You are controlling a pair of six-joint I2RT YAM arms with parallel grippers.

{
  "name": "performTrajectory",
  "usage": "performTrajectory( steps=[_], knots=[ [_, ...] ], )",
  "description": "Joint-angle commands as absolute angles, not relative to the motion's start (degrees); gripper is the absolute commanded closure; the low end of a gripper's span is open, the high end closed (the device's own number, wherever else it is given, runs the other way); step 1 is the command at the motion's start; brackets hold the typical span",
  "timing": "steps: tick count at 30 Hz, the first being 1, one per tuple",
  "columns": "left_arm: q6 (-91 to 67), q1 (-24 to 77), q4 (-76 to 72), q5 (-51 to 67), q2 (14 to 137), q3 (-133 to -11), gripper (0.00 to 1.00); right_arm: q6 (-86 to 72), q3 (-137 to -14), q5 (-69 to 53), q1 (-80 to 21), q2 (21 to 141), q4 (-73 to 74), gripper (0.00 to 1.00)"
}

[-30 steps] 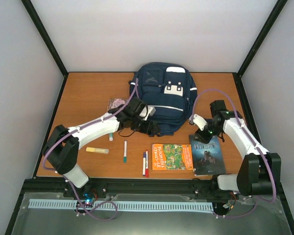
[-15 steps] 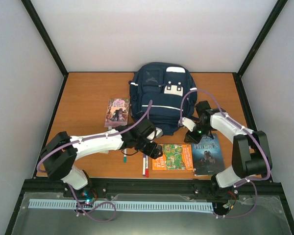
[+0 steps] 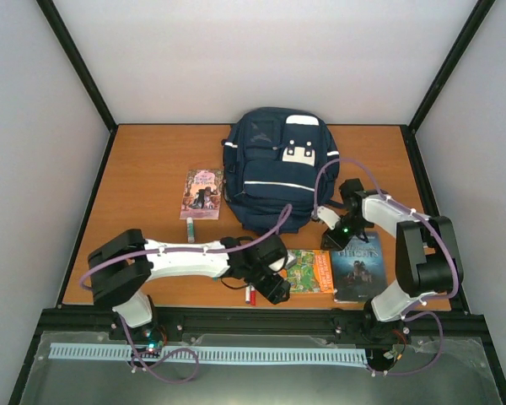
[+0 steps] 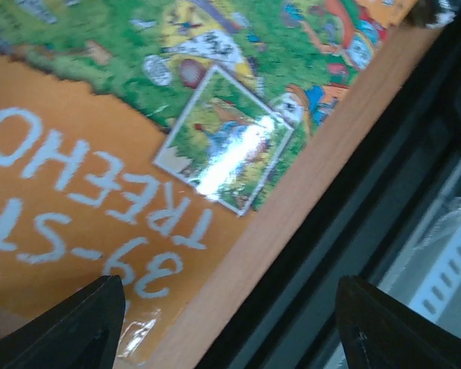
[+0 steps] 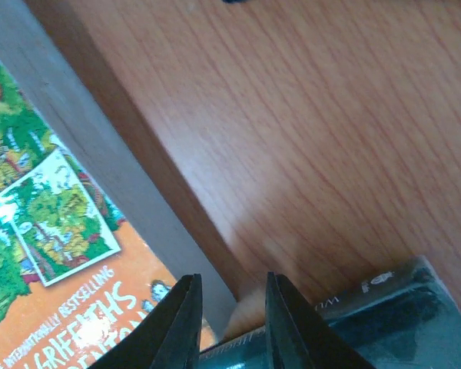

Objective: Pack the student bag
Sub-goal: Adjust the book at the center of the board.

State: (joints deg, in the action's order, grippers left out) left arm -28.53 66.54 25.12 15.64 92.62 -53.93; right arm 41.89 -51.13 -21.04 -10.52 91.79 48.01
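At table's (image 3: 152,169) near edge: my left gripper (image 4: 227,323), jaws wide, empty, over orange book (image 4: 100,154); right gripper (image 5: 230,307), jaws barely parted, empty, at dark book (image 3: 358,266). Behind, centre: student bag (image 3: 278,164). Best straddle book's edge squarely.

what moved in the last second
The left end effector swung from the front of the backpack back toward its base, over the orange book. The right end effector came in over the dark book. Nothing grasped; backpack and books stayed put.
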Motion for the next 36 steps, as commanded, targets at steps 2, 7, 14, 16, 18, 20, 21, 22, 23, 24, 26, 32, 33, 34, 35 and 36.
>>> performTrajectory(
  steps=[2,7,14,16,18,20,21,22,23,24,26,32,33,34,35,36],
  knots=[
    [-28.6,71.8,23.0,18.1,96.6,-57.1,0.21,44.2,-48.1,-16.9,-2.8,90.9,47.6,0.73],
    [-29.8,72.9,22.5,17.1,98.4,-56.9,0.2,48.2,-46.9,-15.1,4.2,89.7,47.9,0.7],
    [-32.8,72.9,22.9,14.8,98.2,-56.5,0.2,48.8,-48.7,-21.4,5.2,85.7,51.3,0.63],
    [-33.4,72.9,21.6,16.8,97.1,-55.9,0.21,48.5,-50.4,-24.4,5.1,85.2,52.6,0.61],
    [-34.0,73.1,20.3,18.1,95.4,-55.0,0.21,48.1,-52.1,-26.7,4.7,84.9,53.4,0.59],
    [-34.5,73.5,20.0,17.3,94.5,-54.2,0.21,47.9,-53.5,-28.4,3.3,84.6,53.9,0.56],
    [-34.6,73.7,20.2,16.9,94.5,-54.1,0.21,48.1,-53.9,-29.4,2.4,84.3,54.2,0.52],
    [-34.6,73.9,20.6,16.9,94.8,-54.1,0.21,49.1,-53.9,-30.5,0.7,83.9,54.6,0.5],
    [-34.6,74.2,20.9,17.0,95.1,-54.1,0.22,49.7,-53.9,-31.6,-0.6,83.6,54.8,0.49],
    [-34.7,74.4,21.0,16.9,95.2,-54.1,0.22,49.5,-53.8,-31.9,-2.1,83.2,54.5,0.47],
    [-34.8,75.0,20.9,17.1,95.4,-54.1,0.23,48.9,-53.5,-31.5,-5.5,82.9,53.6,0.45],
    [-36.2,75.5,20.0,16.2,96.1,-52.3,0.23,48.6,-52.7,-31.5,-13.4,86.1,52.2,0.39],
    [-36.2,75.5,20.2,15.6,96.4,-52.2,0.22,48.4,-52.7,-31.5,-15.2,87.4,52.1,0.38],
    [-36.5,75.5,20.5,14.8,96.6,-52.1,0.21,48.4,-52.6,-31.8,-16.1,88.4,52.0,0.37],
    [-37.0,75.5,20.7,13.6,96.7,-52.0,0.2,48.3,-52.5,-32.0,-16.7,89.1,51.7,0.37],
    [-37.5,75.5,20.8,12.5,96.6,-51.9,0.19,48.3,-52.4,-32.1,-17.3,89.8,51.4,0.37]
  ],
)
